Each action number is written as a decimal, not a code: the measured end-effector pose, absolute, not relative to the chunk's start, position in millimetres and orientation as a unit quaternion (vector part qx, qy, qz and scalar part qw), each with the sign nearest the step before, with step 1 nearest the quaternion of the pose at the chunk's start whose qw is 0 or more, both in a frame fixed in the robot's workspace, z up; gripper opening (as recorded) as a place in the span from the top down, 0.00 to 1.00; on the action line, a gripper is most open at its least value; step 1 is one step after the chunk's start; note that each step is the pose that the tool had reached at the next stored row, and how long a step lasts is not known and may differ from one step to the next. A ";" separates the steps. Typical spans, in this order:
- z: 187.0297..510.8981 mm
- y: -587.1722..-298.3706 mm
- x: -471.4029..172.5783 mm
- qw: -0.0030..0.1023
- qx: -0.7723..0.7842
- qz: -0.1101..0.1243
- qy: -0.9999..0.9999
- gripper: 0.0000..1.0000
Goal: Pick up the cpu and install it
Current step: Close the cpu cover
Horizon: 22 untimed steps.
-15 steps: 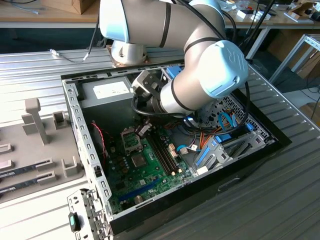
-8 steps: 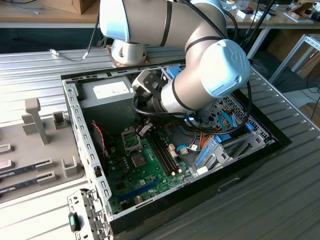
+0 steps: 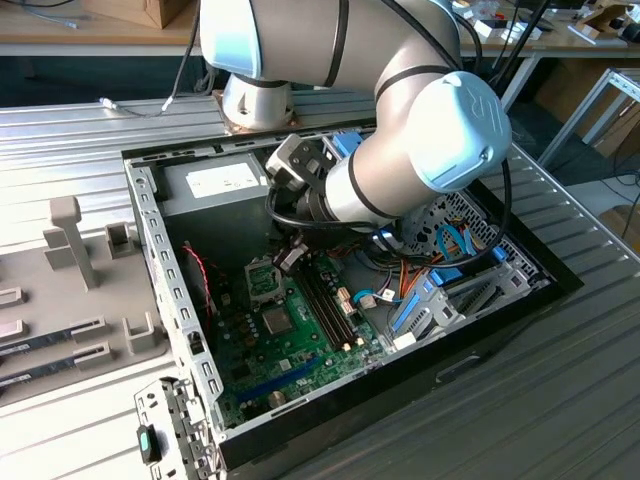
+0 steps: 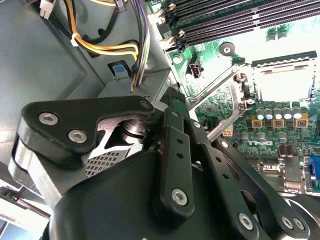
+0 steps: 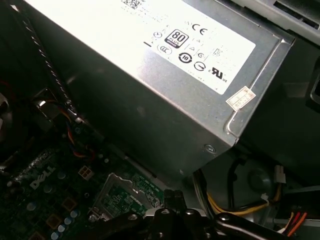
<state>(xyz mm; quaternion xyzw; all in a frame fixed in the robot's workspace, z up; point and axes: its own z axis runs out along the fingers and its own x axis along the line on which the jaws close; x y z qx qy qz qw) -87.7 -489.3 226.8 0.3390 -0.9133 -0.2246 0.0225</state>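
Observation:
The cpu is in view, lying in its socket. My gripper (image 3: pixel 290 258) hangs inside the open computer case, just above the motherboard (image 3: pixel 290 350) and right beside the square processor socket (image 3: pixel 262 281). In the second wrist view the gripper (image 4: pixel 171 97) points toward the grey power-supply box, with the socket (image 4: pixel 285 80) off to one side, glaring bright, and its thin metal lever (image 4: pixel 215 85) raised. In the first wrist view the gripper (image 5: pixel 172 197) sits close to the socket's metal frame (image 5: pixel 125 195).
The power-supply box (image 3: pixel 215 185) (image 5: pixel 150 75) stands just behind the gripper. Memory slots (image 3: pixel 325 300) and bundled cables (image 3: pixel 400 290) lie on the exterior view's right of the socket. The cpu sits nearer the front. A grey fixture tray (image 3: pixel 70 300) lies outside the case wall (image 3: pixel 165 290).

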 end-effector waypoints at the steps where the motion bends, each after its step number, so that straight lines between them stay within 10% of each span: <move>1: 227.4 -489.7 -87.7 0.022 0.339 -0.225 -0.913 0.89; 22: 236.1 -492.5 -87.6 0.020 0.339 -0.230 -0.912 0.89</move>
